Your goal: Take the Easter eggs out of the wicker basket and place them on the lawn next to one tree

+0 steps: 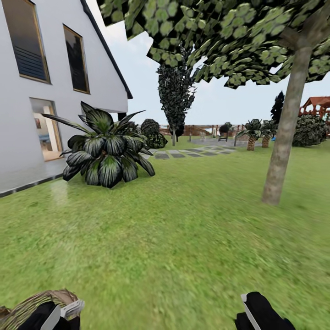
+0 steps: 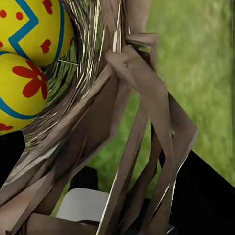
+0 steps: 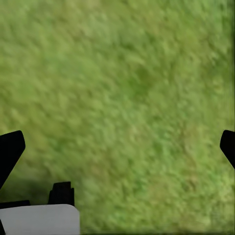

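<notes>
Gripping the wicker basket (image 2: 132, 127) rim (eggs (image 2: 29, 58) inside), left gripper (image 1: 55, 314), right gripper (image 3: 117, 147) spread wide over lawn (image 3: 127, 73).

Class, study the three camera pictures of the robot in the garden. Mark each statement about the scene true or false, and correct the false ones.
1. Painted eggs lie inside the wicker basket. True.
2. The right hand grips an egg. False: it is open over bare lawn.
3. A tree stands ahead on the right. True.
4. The house is red brick. False: its walls are white.
</notes>
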Available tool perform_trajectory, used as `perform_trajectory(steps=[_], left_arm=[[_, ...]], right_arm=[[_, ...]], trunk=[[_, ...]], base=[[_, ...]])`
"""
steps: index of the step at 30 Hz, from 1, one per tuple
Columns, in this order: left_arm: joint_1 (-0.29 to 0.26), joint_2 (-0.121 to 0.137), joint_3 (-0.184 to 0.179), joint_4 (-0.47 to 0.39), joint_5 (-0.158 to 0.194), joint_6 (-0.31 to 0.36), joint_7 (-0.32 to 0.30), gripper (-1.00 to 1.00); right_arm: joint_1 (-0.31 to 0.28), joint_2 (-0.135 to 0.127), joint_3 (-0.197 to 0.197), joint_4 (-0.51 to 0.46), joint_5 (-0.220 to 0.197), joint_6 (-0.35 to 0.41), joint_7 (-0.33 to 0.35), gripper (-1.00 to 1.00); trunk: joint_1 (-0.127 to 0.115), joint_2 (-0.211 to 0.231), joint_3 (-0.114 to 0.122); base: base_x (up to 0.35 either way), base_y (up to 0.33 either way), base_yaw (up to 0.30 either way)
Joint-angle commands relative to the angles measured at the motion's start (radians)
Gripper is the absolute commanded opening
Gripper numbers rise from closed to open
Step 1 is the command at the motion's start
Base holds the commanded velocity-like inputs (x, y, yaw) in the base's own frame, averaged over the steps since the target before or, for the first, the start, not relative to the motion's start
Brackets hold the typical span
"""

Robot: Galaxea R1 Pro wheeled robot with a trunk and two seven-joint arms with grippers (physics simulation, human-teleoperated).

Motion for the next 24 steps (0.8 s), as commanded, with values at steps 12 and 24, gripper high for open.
perform_trajectory(steps=[12, 24], left_arm=[[0.0, -0.009, 0.005, -0.001, -0.008, -0.034, 0.0, -1.0], [0.0, -0.009, 0.005, -0.001, -0.008, -0.04, 0.0, -1.0]], right_arm=[[-0.001, 0.0, 0.005, 0.0, 0.005, 0.005, 0.0, 1.0], [-0.001, 0.005, 0.005, 0.0, 0.004, 0.005, 0.0, 1.0]], trunk=[[0.0, -0.001, -0.001], [0.0, -0.001, -0.001]], base=[[0.001, 0.0, -0.3], [0.316, 0.0, -0.275]])
